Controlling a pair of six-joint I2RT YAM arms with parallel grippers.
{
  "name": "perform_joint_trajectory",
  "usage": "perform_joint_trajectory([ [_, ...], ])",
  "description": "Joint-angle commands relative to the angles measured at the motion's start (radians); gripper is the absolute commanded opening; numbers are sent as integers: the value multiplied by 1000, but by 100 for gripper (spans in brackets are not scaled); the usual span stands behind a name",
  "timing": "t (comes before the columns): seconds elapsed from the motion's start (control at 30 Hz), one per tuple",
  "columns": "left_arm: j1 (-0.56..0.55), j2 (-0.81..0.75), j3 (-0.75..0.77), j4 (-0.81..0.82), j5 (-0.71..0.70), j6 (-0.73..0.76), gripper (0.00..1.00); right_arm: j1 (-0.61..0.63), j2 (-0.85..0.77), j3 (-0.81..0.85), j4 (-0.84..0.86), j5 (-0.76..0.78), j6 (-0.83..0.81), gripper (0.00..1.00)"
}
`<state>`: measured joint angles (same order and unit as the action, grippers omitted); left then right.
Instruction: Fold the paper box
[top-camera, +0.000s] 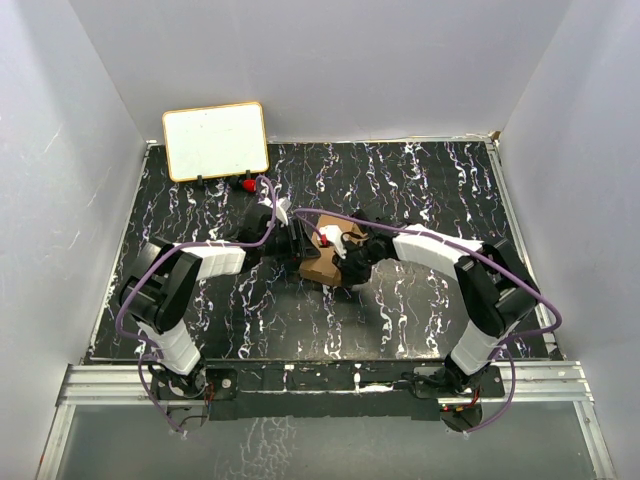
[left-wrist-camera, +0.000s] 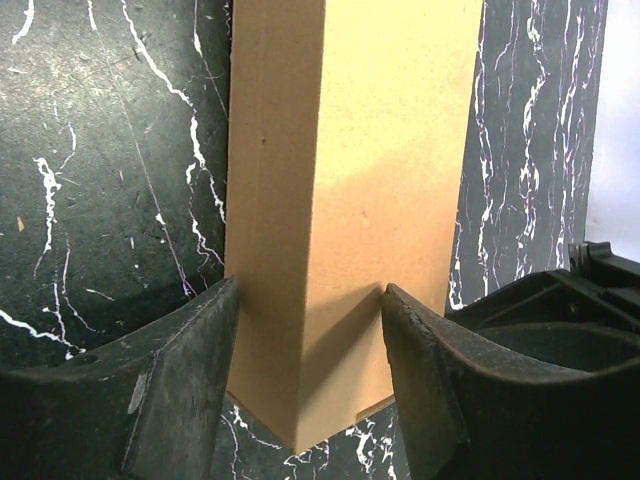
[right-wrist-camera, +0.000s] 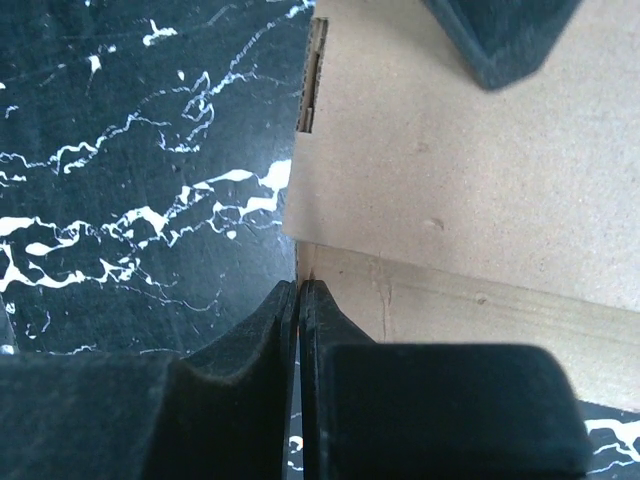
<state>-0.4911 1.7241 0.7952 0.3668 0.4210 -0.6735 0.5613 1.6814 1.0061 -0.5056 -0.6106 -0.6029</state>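
Plain brown cardboard paper box (top-camera: 322, 264): body formed, end closure likely still to do.
Box sits mid-table on the black white-veined marble table (top-camera: 420, 180), between the two arms. It reads as a squared carton, walls creased and upright. Left gripper (left-wrist-camera: 310, 300) is still about half open, fingers straddling a box corner. Right gripper (right-wrist-camera: 301, 292) is closed tight, tips at a box edge; cannot tell if a thin flap is nipped between them. One end seam looks ajar, so tucking probably remains.

bright, even overhead light; lower paper box (left-wrist-camera: 330, 330) shaded; near foreground slightly soft.
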Motion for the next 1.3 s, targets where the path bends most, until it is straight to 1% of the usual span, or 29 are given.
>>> perform_joint_trajectory([
  [0.0,-16,-9,32,-38,-19,10,56,34,-16,64,38,-18,17,8],
  [0.47,-64,10,40,-70,-115,-17,53,52,20,117,25,23,92,9],
  [0.77,-102,14,54,-80,-165,-24,53,61,79,203,-34,48,142,10],
  [1.07,-105,15,68,-73,-161,-9,55,56,71,176,-59,46,100,15],
  [1.2,-104,5,72,-75,-162,-1,57,24,29,170,-66,28,82,21],
  [1.27,-104,2,72,-74,-161,2,58,2,19,166,-71,-2,73,23],
])
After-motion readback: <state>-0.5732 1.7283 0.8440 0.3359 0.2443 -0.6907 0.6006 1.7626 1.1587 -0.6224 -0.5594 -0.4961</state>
